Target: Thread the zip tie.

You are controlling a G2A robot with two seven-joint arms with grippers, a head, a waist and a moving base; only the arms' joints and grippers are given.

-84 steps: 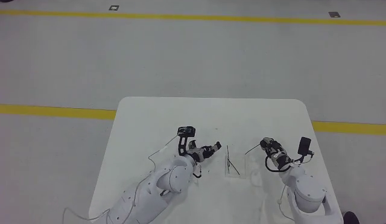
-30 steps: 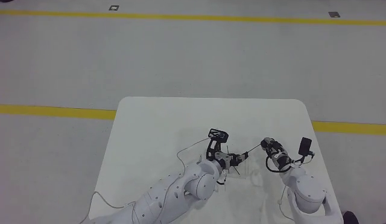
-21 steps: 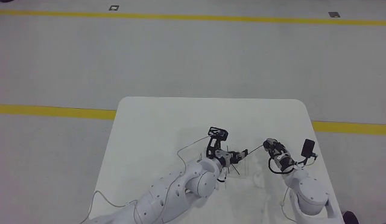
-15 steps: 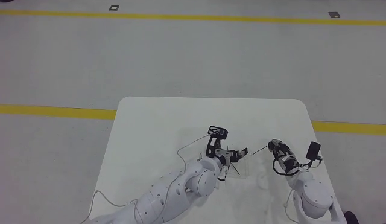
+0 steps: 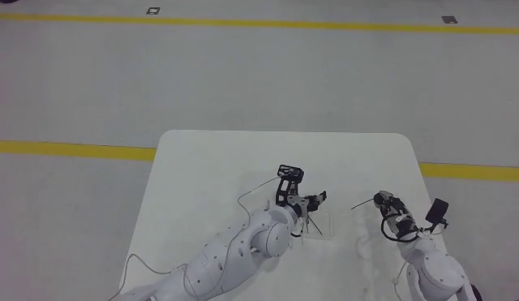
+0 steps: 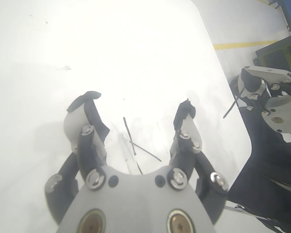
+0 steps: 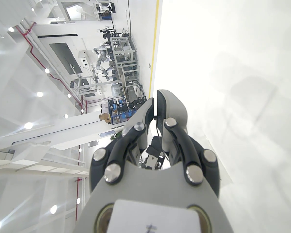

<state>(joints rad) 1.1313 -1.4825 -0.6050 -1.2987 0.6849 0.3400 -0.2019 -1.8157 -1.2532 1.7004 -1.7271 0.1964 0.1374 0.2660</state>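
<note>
A thin black zip tie (image 5: pixel 362 204) sticks out of my right gripper (image 5: pixel 378 199), which is shut on one end of it near the table's right side. The left wrist view shows that gripper (image 6: pixel 245 87) with the zip tie (image 6: pixel 231 107) slanting down over the table edge. In its own wrist view the right gripper (image 7: pixel 156 103) has its fingers pressed together. My left gripper (image 5: pixel 315 199) hovers open left of the tie's free tip, holding nothing. Below the left gripper (image 6: pixel 139 100), two more black zip ties (image 6: pixel 132 138) lie crossed on the table.
The white table (image 5: pixel 243 159) has rounded corners, and its right edge (image 6: pixel 229 83) lies close to the right gripper. A thin cable (image 5: pixel 255 189) trails from the left arm across the table. A faint clear strip (image 6: pixel 125 147) lies beside the loose ties.
The right gripper has drawn away to the right with its zip tie, widening the gap to the left gripper. The left gripper has moved slightly back and stands open.
</note>
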